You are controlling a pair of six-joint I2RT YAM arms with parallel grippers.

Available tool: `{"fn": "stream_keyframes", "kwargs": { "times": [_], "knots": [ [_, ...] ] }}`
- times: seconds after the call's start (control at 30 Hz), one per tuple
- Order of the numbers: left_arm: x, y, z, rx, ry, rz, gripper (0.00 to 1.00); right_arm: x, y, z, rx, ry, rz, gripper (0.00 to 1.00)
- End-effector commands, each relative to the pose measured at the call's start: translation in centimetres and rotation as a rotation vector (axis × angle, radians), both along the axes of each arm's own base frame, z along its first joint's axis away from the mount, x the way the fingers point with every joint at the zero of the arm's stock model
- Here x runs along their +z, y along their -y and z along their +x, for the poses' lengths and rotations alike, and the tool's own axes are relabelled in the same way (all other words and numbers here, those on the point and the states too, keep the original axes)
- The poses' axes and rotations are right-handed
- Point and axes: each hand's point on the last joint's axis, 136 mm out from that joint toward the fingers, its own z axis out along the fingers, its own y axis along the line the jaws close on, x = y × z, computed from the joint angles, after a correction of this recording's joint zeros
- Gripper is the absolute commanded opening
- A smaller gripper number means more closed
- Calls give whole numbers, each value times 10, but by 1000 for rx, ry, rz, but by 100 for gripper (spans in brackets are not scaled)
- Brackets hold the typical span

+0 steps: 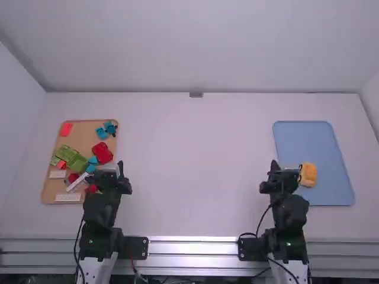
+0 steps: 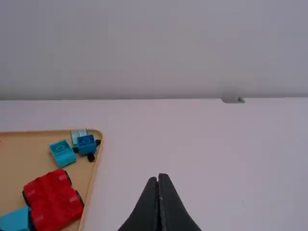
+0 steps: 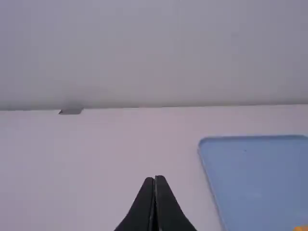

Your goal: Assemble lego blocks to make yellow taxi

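My left gripper (image 1: 121,167) is at the right edge of the tan tray; in the left wrist view the left gripper (image 2: 158,179) has its fingers together with nothing between them. My right gripper (image 1: 275,167) stands left of the blue tray (image 1: 303,136); in the right wrist view the right gripper (image 3: 155,181) is likewise shut and holds nothing. A yellow-orange block piece (image 1: 308,174) lies on the blue tray's lower left part, partly behind the right arm. On the tan tray are a red wheeled piece (image 1: 102,153), green blocks (image 1: 72,158) and blue blocks (image 1: 102,133).
The tan tray (image 1: 45,189) at the left also carries white pieces (image 1: 68,197) and a red-orange block (image 1: 66,129), some beside or behind the left arm. Bare white table (image 1: 195,165) lies between the arms, with walls behind and at both sides.
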Motion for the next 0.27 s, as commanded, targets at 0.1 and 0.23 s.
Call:
{"fn": "stream_keyframes", "kwargs": {
  "times": [0.1,0.23],
  "knots": [
    [-5,-1,0,6,-8,0,0,-10,0,-1,0,10,3,0],
    [-5,-1,0,6,-8,0,0,-10,0,-1,0,10,3,0]
  ]
}}
